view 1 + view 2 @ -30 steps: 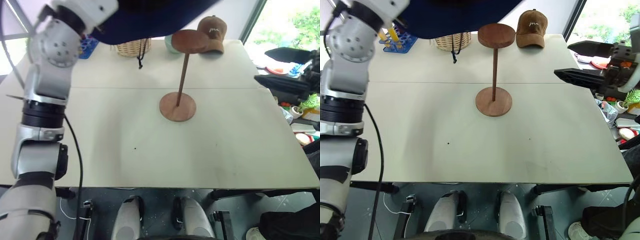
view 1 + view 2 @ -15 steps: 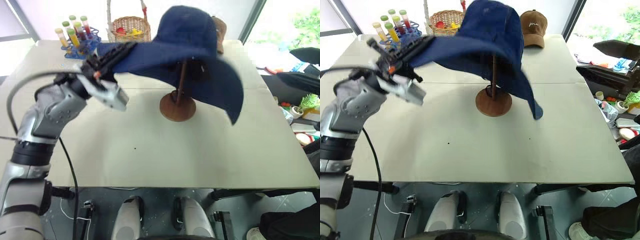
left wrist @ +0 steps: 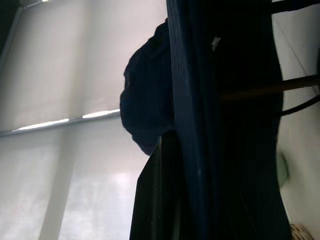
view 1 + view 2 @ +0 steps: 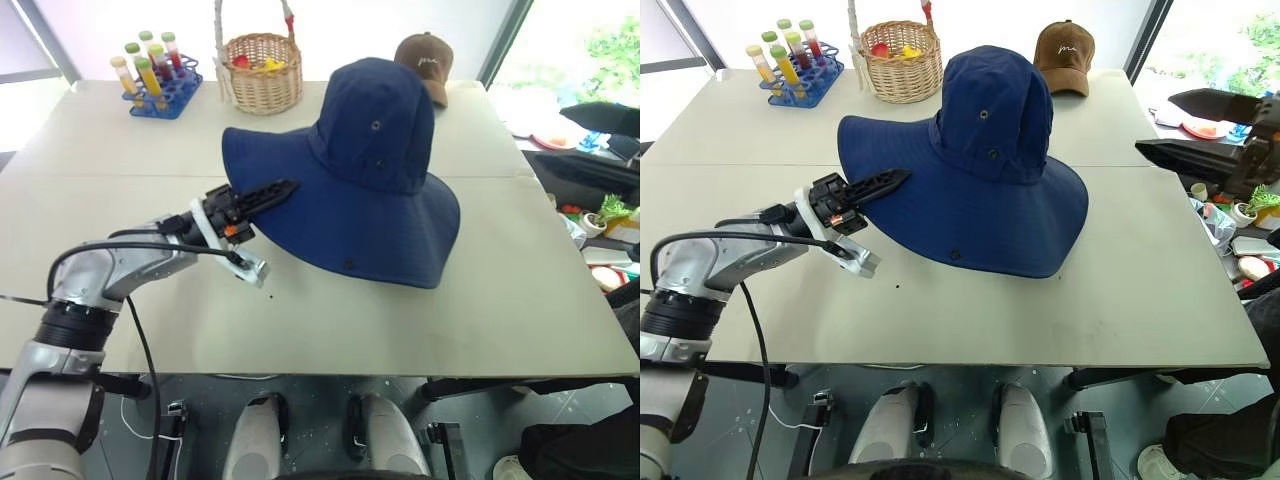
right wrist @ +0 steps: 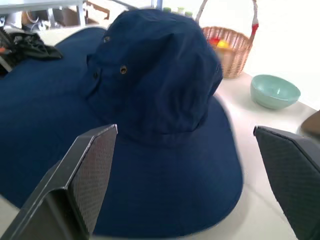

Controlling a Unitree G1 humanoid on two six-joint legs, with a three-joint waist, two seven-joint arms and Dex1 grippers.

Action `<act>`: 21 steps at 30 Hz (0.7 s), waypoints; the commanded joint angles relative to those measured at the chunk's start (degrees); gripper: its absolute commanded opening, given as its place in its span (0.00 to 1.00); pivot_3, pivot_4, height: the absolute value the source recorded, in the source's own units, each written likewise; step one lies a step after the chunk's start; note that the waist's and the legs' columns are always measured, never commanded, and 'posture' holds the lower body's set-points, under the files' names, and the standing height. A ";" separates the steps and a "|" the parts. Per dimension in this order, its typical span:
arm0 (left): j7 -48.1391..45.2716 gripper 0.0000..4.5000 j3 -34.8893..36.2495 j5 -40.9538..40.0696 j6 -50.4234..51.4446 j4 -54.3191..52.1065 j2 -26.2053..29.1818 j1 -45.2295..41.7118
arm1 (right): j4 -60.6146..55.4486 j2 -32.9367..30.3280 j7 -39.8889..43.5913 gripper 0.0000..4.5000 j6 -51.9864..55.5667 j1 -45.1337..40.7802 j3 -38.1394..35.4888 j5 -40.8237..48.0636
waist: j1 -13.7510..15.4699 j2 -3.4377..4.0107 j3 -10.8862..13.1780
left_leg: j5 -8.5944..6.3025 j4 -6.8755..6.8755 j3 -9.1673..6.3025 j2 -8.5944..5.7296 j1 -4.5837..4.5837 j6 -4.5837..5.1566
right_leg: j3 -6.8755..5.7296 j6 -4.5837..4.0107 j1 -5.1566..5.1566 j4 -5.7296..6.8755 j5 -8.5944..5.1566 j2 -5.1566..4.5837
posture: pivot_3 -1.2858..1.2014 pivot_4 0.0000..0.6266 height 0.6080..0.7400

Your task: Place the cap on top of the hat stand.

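My left hand (image 4: 880, 184) is pinched shut on the near-left brim of the cap (image 4: 980, 160), which drapes over the hat stand (image 3: 270, 90) and hides it from above, basket (image 4: 902, 60) behind the cap, my open, empty right hand (image 5: 190, 175) beyond its right edge.

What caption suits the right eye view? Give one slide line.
Navy cap draped over the hat stand, left gripper shut on its brim, with wicker basket and brown baseball cap behind.
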 commanded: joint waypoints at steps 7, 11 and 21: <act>3.87 0.00 -6.06 4.63 1.18 8.05 1.43 1.52 | -0.29 -0.63 0.38 1.00 -1.26 -1.66 -0.18 0.01 | -0.05 0.00 0.00 | -0.01 -0.01 0.00 0.01 0.01 0.01 | 0.00 0.00 -0.01 0.01 0.00 0.01 | 0.52 0.24 1.00; 4.25 0.00 -6.79 3.74 1.74 8.21 1.09 0.71 | -0.28 -0.53 0.29 1.00 -1.38 -1.85 0.26 -0.01 | -0.02 0.00 0.00 | -0.01 -0.01 0.00 0.01 0.00 0.01 | 0.00 0.00 -0.01 0.00 0.00 -0.01 | 0.52 0.24 1.00; 2.94 0.00 -5.13 -2.47 1.76 7.68 1.75 -1.75 | -0.74 -0.60 1.40 1.00 -2.02 -1.46 1.28 -0.09 | -0.20 0.00 0.00 | -0.01 -0.01 0.00 0.01 0.01 0.02 | 0.00 0.00 -0.01 0.01 0.00 0.00 | 0.52 0.24 1.00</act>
